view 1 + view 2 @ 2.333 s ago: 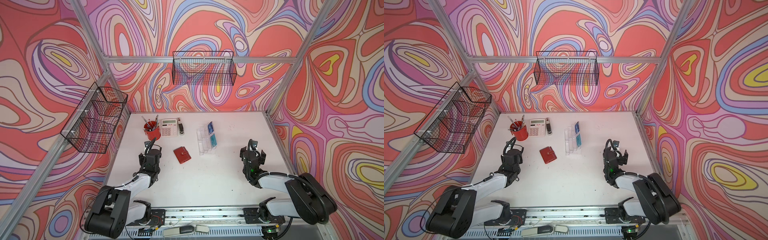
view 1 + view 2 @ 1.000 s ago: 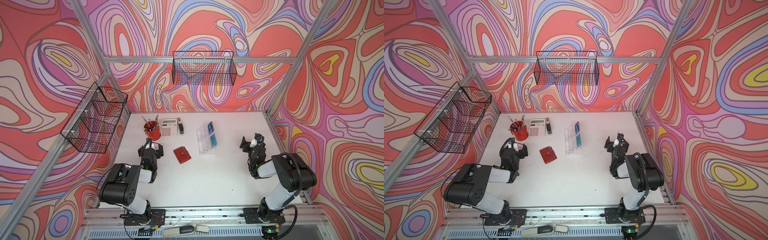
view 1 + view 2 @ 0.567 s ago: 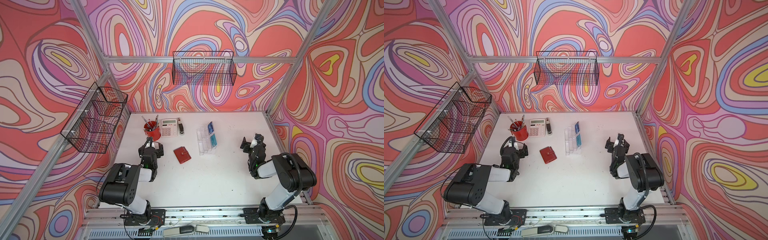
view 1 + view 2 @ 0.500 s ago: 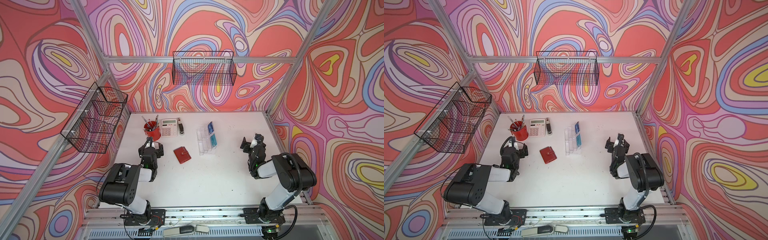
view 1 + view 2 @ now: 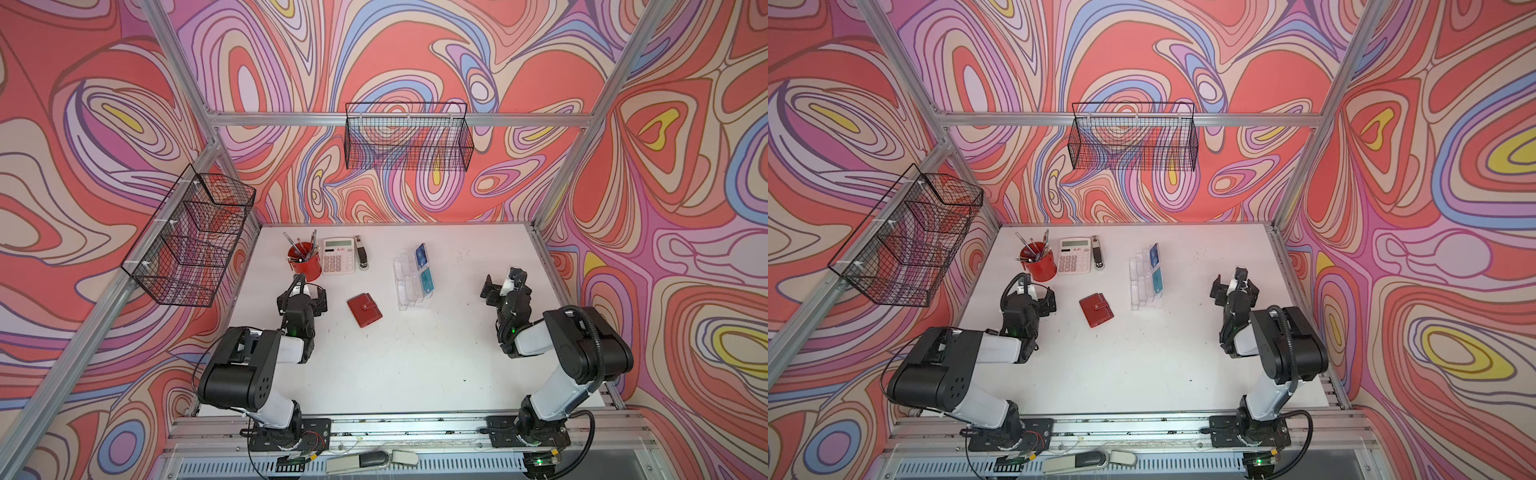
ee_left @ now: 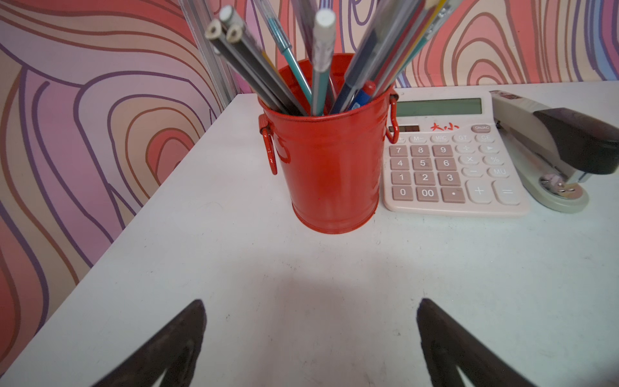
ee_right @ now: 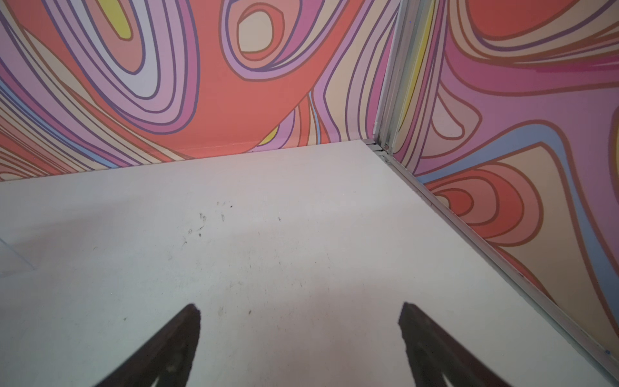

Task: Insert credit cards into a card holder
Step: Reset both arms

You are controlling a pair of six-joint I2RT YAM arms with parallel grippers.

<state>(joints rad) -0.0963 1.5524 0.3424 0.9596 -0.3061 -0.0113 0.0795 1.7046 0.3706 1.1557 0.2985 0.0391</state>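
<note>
- Looks like the opening step, nothing lifted or slotted yet; both arms well apart from the card holder (image 5: 364,311).
- Boxed in by walls (image 5: 415,50) of red, pink and lilac swirls, two black wire baskets (image 5: 409,141) hung high beyond the card holder.
- Set on a white bench (image 5: 415,365), matt, lightly scuffed and specked, bare nearer than the card holder.
- Spread wide and released, the left pincer (image 5: 302,292), nothing between its jaws, left of the card holder.
- Equally released and empty, the right pincer (image 5: 505,285), far right of the card holder, aimed at a bench corner.
- Just right of and beyond the card holder, not touching: a clear acrylic tiered stand (image 5: 405,291).
- Beyond and left of the card holder: red pen pot (image 6: 335,167), calculator (image 6: 449,167), stapler (image 6: 552,157).
- Folded shut, tab snapped over, lying flat: the card holder.
- Upright in the stand's far tiers: two credit cards (image 5: 421,254), blue and teal.
- Next, probably: unsnap and spread the card holder, one pincer pinning it, then pinch a card by its top edge; thin and slick, so apt to slip.
</note>
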